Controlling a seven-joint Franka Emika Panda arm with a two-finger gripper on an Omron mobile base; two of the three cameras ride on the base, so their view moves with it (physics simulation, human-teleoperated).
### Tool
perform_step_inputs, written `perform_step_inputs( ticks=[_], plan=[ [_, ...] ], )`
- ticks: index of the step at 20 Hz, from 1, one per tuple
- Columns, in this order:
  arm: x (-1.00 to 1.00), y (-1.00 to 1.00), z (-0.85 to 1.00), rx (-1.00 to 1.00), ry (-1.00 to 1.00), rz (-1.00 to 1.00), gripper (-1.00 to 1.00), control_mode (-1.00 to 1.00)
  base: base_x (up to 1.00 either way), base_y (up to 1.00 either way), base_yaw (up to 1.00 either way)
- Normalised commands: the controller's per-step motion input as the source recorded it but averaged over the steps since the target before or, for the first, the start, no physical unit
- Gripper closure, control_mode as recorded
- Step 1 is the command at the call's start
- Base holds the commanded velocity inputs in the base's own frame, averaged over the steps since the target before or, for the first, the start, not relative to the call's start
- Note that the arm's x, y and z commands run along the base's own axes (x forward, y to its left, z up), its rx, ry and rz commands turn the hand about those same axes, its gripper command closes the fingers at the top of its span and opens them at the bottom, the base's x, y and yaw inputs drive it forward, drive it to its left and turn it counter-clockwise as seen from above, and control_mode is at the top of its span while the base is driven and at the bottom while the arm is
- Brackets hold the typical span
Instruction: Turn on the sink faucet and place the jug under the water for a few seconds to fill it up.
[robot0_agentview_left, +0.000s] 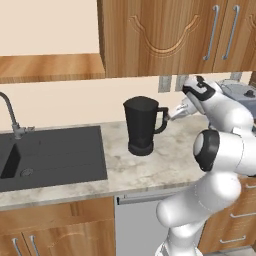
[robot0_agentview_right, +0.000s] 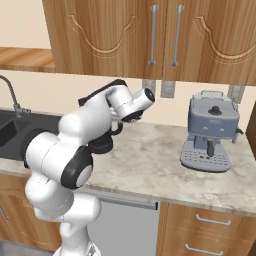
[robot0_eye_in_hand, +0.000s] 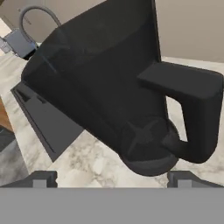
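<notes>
Arm: seen closest to the base cameras, bent over the marble desk (robot0_agentview_left: 150, 170), with the hand reaching toward the jug.
Pincer (robot0_agentview_left: 172, 116): held spread wide, nothing pinched; its tips are seen just beside the jug's handle (robot0_agentview_left: 162, 120) (contact cannot be judged).
Jug (robot0_agentview_left: 141, 125): stood upright on the desk, between the sink and the arm, handle turned toward the pincer; in the hand view its black body (robot0_eye_in_hand: 109, 83) is seen close up.
Sink (robot0_agentview_left: 55, 155): set into the desk left of the jug, near but apart from it.
Faucet (robot0_agentview_left: 12, 117): stood at the sink's back edge.
Coffee machine (robot0_agentview_right: 210, 130): placed well apart from the jug.
</notes>
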Motion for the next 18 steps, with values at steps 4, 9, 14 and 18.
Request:
perform_step_inputs(
  ticks=[4,9,14,18],
  plan=[
    [0.27,-0.09,0.00,0.00,0.00,0.02,-1.00,-1.00,0.00,0.00,0.00],
    [0.00,-0.24,0.00,0.00,0.00,0.00,-1.00,-1.00,0.00,0.00,0.00],
    [0.08,-0.07,-0.13,0.00,0.00,-0.01,-1.00,-1.00,0.00,0.00,0.00],
    [0.27,0.00,-0.29,0.00,0.00,-0.01,-1.00,-1.00,0.00,0.00,0.00]
  ],
)
